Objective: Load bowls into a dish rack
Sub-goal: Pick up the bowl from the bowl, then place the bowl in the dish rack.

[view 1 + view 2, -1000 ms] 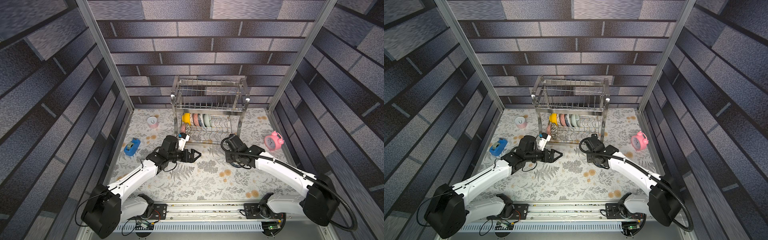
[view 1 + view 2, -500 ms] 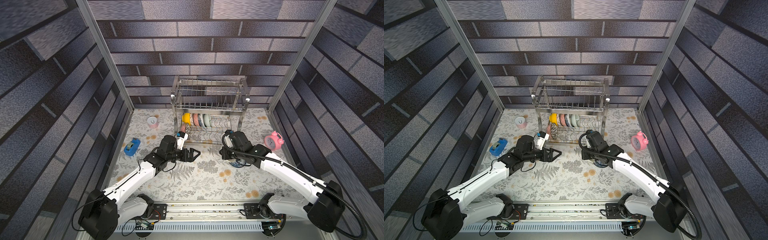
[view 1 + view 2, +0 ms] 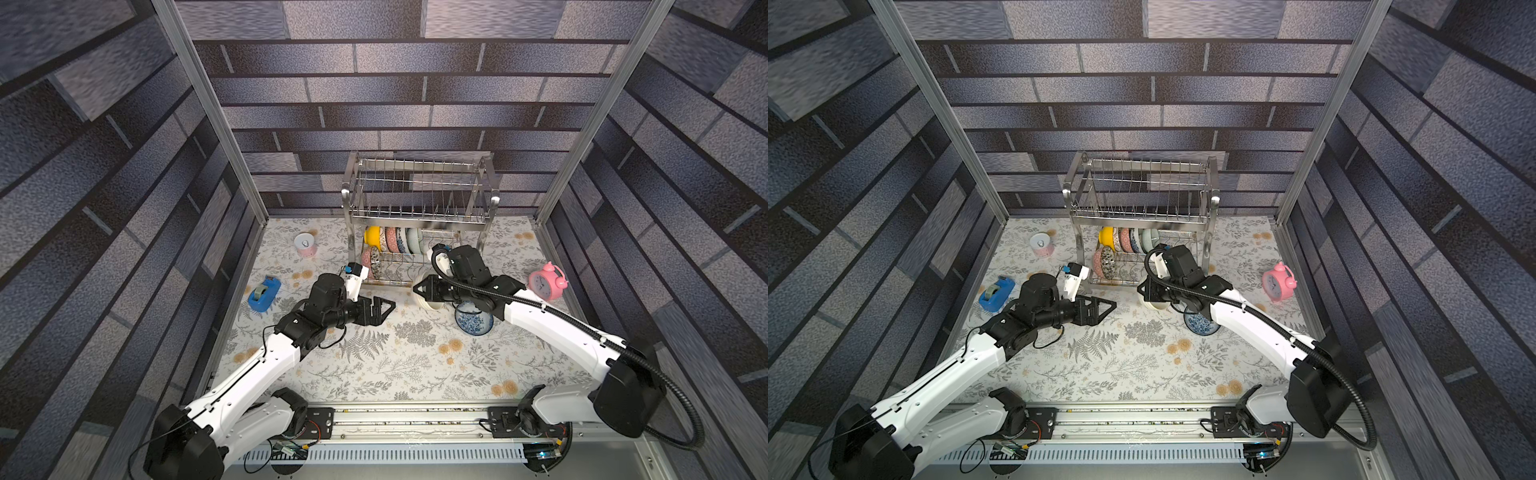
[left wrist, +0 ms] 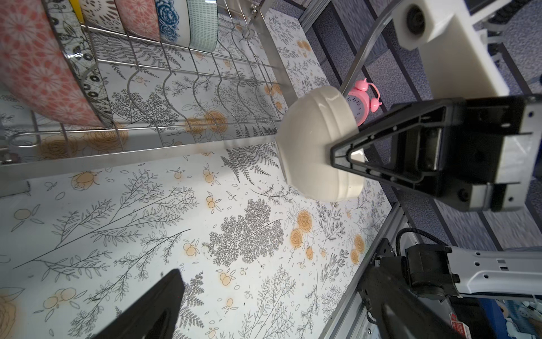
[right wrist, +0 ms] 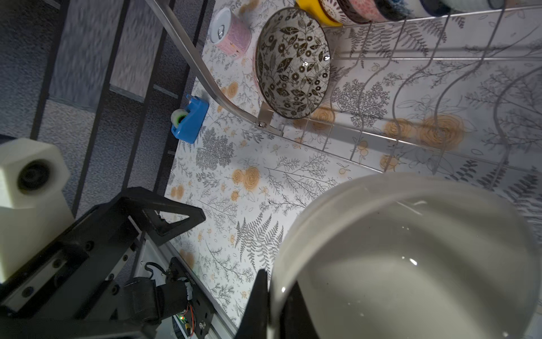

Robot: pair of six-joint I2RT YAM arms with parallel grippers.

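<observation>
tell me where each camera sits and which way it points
Top views: high above the arms' bases, looking down at the dish rack; both arms, left claw and right claw show.
Left wrist: on the left arm, facing the right claw pinching the cream bowl before the rack; its own finger shows.
Right wrist: on the right arm, facing the rack's lower tier and the left claw; its own fingers grip the bowl's rim.
Shared: both wrist views show the cream bowl and rack.

Nine bowls [image 3: 473, 324] (seven racked), one dish rack [image 3: 419, 216], one can [image 3: 305, 244], one tape dispenser [image 3: 264, 294], one clock [image 3: 545, 286].
</observation>
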